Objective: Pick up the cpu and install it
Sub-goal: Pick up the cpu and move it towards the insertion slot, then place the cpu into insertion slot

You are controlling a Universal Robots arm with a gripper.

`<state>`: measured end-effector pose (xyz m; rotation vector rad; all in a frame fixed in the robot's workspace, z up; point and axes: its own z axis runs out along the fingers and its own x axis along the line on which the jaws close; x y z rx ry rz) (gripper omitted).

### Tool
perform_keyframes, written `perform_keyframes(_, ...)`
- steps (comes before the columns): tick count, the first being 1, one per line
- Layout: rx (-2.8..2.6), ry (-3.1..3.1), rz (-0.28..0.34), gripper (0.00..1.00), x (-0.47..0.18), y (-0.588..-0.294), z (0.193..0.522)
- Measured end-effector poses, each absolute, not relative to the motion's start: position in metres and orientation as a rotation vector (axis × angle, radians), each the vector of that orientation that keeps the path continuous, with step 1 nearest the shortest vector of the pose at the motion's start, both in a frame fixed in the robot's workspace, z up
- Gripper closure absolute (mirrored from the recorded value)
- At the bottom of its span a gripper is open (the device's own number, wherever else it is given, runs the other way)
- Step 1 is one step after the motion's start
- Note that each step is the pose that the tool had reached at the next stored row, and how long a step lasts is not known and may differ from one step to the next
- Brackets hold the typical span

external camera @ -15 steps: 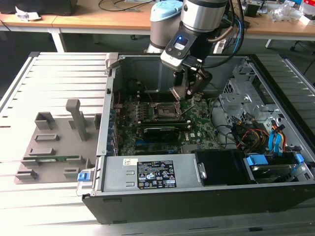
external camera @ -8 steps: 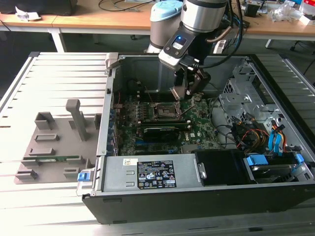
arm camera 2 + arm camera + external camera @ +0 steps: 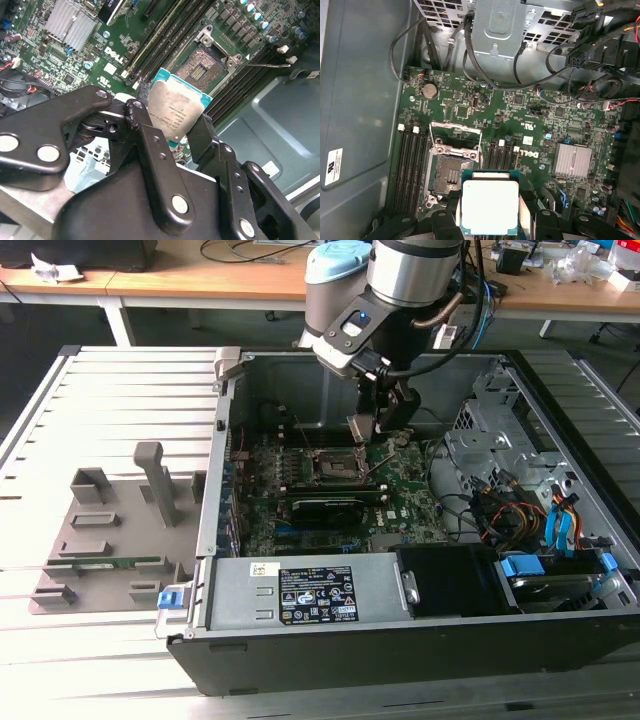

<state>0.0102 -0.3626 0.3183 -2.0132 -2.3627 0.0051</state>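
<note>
We see a silver-grey arm with a pale blue cap, black cables, and a black linked gripper with silver rivets.

The hand, gripping the cpu, is hanging above the motherboard near the open socket, and nothing is covering the socket's well. Its flipped-up metal frame is standing at 1 edge. The long black card is lying just beside another. The drive cage and loose cables are crowding the exterior view's right, and the case wall is closing in behind.
</note>
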Motion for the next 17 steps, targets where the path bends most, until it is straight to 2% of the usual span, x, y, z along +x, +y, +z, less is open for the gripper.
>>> perform_keyframes(11, -2.014, -2.362, 0.005, 0.45, 0.01, -0.363, 0.317)
perform_keyframes(17, -2.018, -2.359, 0.005, 0.45, 0.008, -0.362, 0.304)
